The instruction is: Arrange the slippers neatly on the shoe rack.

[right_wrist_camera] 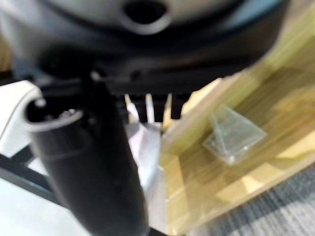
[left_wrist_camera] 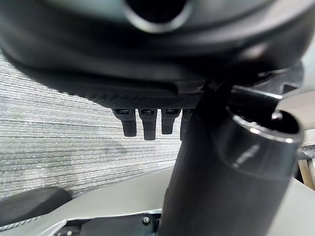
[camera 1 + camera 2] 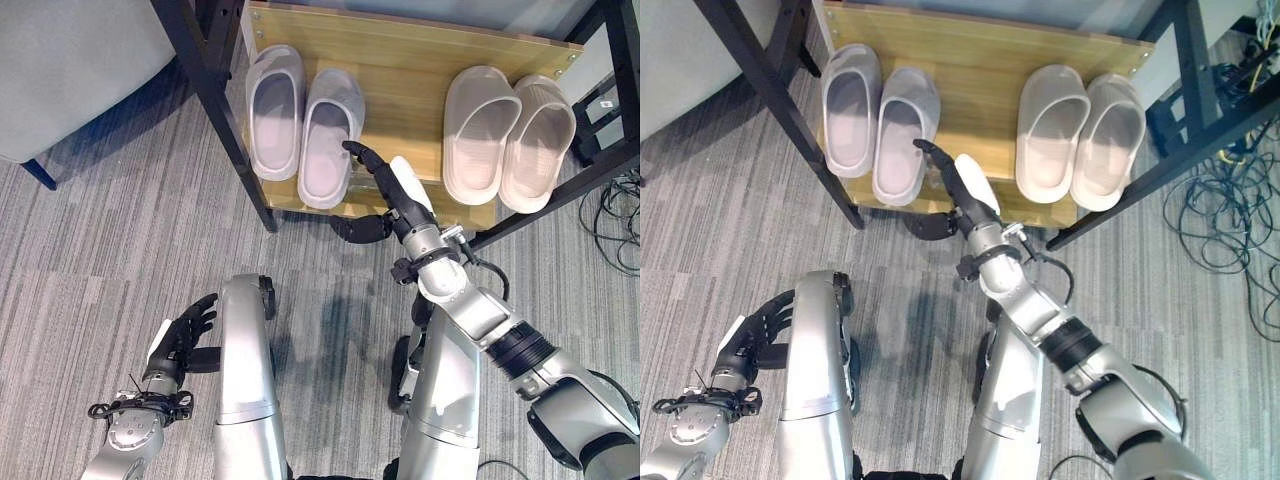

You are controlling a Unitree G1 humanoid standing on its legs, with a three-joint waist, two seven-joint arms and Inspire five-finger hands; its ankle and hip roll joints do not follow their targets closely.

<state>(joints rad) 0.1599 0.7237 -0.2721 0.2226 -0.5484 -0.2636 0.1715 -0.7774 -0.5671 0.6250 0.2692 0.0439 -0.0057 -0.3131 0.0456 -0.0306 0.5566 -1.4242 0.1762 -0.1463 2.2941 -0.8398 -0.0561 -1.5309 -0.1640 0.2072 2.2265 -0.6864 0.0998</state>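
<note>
Two pairs of slippers lie on the wooden shelf [image 3: 400,75] of a black-framed shoe rack. The pale lilac pair is on the left: one slipper [image 3: 275,110] and its mate [image 3: 330,135] beside it. A beige pair [image 3: 480,130] [image 3: 537,140] lies on the right. My right hand [image 3: 388,190] reaches over the shelf's front edge with straight fingers, open, its fingertips at the right side of the inner lilac slipper. My left hand [image 3: 185,335] hangs low at the left over the carpet, fingers relaxed and holding nothing.
A black rack post [image 3: 215,95] slants down the shelf's left side. A grey upholstered seat [image 3: 70,70] stands at the upper left. Loose cables [image 3: 615,220] lie on the carpet to the right. A small clear plastic piece [image 1: 231,135] rests on the shelf wood.
</note>
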